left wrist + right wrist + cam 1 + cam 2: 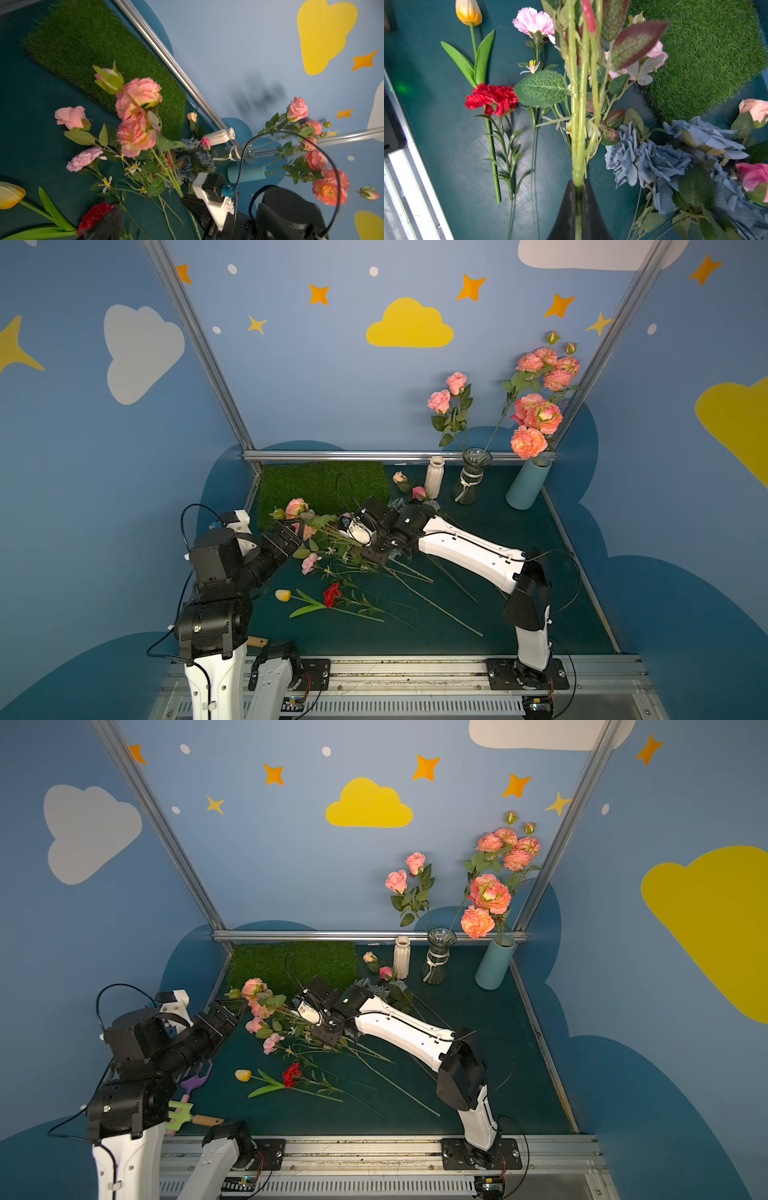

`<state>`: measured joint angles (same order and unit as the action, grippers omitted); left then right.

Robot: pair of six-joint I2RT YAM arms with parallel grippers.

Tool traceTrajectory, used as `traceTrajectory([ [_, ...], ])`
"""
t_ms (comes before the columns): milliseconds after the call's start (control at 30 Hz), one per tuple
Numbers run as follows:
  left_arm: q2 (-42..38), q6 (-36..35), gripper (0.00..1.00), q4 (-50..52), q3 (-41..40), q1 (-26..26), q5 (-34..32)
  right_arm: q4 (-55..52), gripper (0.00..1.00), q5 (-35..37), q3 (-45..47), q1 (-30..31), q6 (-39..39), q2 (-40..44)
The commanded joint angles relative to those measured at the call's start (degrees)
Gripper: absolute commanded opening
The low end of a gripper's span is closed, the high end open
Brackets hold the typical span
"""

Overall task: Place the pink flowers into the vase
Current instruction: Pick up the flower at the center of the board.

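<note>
Pink flowers (137, 116): one spray, its stems (578, 124) pinched in your right gripper (578, 185), jaws closed tight on them. The blooms sit out ahead of the fingertips, with other flowers lying beneath.

Judged light. Stems look thin, wiry and probably slick plastic; the heads are top-heavy and may swing. Keep your hold on the bare stems, never on the soft petals.

Left gripper (293, 531): wide open, empty, just beside the blooms.

Glass vase (471, 481): well beyond your right hand.

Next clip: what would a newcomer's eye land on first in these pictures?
Tall pink flowers standing in the glass vase and the teal vase at the far right corner of the table draw the eye first. Mid-table, the right gripper has its jaws shut on the green stems of a pink spray amid a heap of loose flowers.
</note>
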<state>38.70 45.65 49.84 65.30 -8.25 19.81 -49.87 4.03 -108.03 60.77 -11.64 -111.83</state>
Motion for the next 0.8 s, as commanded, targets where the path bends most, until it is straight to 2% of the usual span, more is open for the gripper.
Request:
traceTrajectory([
  [0,-0.3,1.9,0.98,-1.8,-2.4,4.7,-0.9,2.0,0.0,-4.0,-0.1,-1.4,4.0,5.2],
  [167,2.1,3.3,0.97,-4.6,-3.9,21.3,-13.5,3.9,0.0,-9.5,0.9,-2.8,7.2,7.8],
  [233,4.0,3.1,0.97,-6.4,-4.2,27.0,-16.5,4.6,0.0,-11.2,1.4,-3.3,7.9,9.0],
  [333,7.1,3.0,0.97,-10.3,-5.1,31.6,-17.7,6.0,0.0,-14.0,2.7,-3.9,8.9,11.2],
  [600,10.4,1.7,0.94,-26.3,-10.8,32.4,-11.6,21.3,0.0,-20.9,16.5,-5.3,14.8,20.1],
  [767,12.3,1.1,0.89,-34.1,-12.3,32.4,-8.4,21.9,0.0,-24.1,17.4,-5.9,16.4,20.9],
])
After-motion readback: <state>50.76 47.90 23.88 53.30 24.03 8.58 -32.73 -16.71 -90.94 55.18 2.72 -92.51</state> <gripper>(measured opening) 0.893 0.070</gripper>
